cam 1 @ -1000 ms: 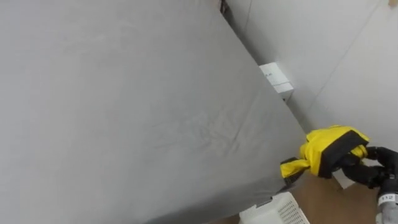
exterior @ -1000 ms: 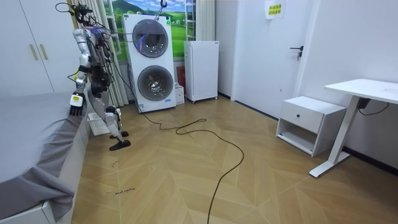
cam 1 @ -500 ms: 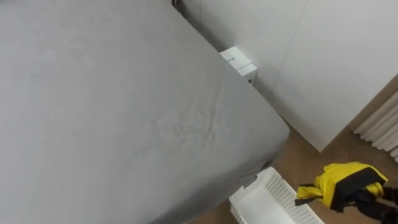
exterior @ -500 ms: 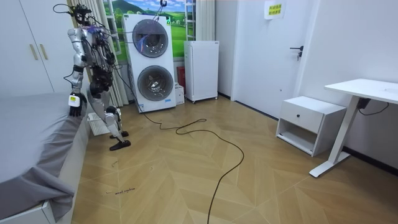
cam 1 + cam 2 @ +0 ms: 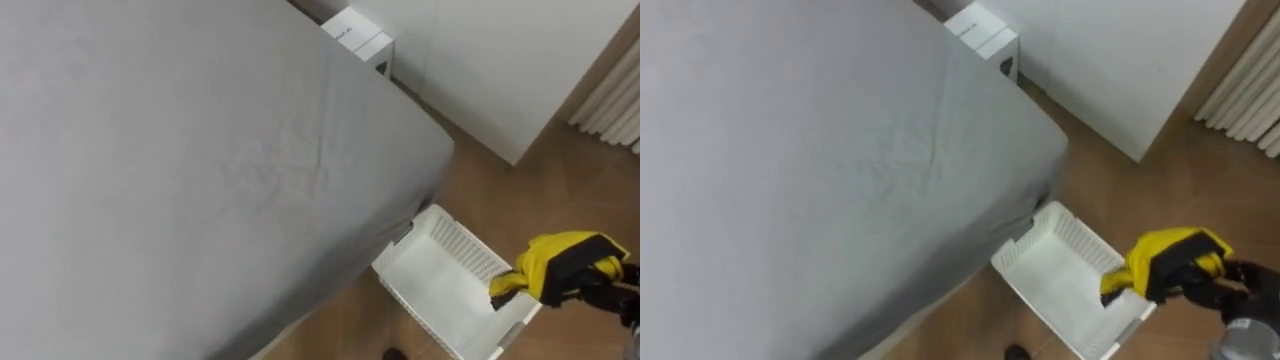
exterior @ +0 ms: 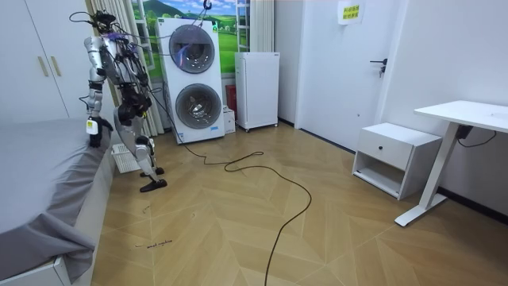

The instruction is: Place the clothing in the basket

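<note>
Yellow-and-dark garment (image 5: pixel 565 265) is being gripped by the curled fingers of the right hand (image 5: pixel 612 295). It is being held in the air just over the right rim of the white basket (image 5: pixel 432 272), which is being seen on the wooden floor just beside the corner of the grey bed (image 5: pixel 180 170).

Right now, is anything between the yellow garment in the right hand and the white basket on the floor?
Nothing visible does. The right hand holds the yellow and black garment at the right rim of the white basket, which is open-topped and looks empty. The grey bed lies beside it, not over it.
</note>
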`<state>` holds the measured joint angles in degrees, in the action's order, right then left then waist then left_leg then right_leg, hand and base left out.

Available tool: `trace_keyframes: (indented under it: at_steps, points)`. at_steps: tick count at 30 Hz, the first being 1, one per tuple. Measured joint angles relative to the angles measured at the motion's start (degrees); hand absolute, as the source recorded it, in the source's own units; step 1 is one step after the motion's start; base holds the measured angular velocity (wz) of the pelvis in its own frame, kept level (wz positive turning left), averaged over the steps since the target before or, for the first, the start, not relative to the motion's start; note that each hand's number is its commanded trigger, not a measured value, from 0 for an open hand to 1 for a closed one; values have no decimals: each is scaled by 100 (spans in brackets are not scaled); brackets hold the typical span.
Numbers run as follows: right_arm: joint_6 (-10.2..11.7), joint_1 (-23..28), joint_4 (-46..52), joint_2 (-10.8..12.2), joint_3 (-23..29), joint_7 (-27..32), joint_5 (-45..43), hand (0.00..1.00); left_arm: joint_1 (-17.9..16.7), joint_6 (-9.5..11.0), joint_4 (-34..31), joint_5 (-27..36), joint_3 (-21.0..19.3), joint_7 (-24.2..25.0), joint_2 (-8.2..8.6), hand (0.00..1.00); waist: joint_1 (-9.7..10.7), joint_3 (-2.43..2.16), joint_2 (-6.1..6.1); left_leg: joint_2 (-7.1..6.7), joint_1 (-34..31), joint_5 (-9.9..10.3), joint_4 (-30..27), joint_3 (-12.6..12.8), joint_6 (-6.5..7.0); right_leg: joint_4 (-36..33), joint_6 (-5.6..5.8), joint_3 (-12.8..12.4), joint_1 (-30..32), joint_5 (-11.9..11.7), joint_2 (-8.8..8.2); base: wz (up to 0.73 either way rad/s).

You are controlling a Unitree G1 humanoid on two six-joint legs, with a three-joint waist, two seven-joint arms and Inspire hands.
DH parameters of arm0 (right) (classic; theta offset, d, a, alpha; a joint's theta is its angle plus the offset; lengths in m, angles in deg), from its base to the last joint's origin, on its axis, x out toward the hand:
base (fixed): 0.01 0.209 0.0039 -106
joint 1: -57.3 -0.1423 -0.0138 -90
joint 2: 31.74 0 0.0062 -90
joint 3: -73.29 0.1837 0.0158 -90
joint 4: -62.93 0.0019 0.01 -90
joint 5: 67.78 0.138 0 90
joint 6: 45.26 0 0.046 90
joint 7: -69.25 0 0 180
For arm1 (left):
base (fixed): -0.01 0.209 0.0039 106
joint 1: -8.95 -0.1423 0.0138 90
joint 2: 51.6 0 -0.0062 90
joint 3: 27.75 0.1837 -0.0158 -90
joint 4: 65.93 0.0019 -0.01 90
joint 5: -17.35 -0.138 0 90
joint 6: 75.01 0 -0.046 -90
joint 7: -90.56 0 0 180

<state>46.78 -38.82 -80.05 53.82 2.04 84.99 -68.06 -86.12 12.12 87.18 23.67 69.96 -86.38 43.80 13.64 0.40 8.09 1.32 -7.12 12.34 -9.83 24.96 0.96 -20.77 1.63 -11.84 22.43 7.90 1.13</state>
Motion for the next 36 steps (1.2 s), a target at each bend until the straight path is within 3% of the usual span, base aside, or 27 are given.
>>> trace_keyframes:
  at_steps: [6,19,27,34,36]
  points:
    - [-1,-76,-376,1,-186,-44,10,0,90,56,-7,423,257,4,0,0,-61,-13,30,14,-236,0,-105,-28,1,11,-5,90,169,-1,-39,5]
    - [182,-265,-997,-7,-189,-145,261,0,338,164,121,423,380,50,9,0,-361,-9,35,35,-347,-2,-113,-182,-1,118,-23,271,140,-5,-80,7]
    - [225,-227,-1151,-7,-189,-152,339,0,353,246,115,426,375,105,-35,0,-360,49,-62,37,-335,-2,-114,-328,-1,158,-33,428,49,25,-117,9]
    - [218,-178,-1191,3,-177,-76,523,0,341,252,148,432,332,128,-82,0,-361,38,-183,47,-301,-2,-123,-396,-2,157,-50,564,-24,40,-141,5]
    - [216,-88,-1199,25,-192,16,770,0,337,251,170,425,260,158,-91,0,-441,32,-271,52,-186,-8,-122,-492,-11,216,-57,603,-197,45,-143,13]
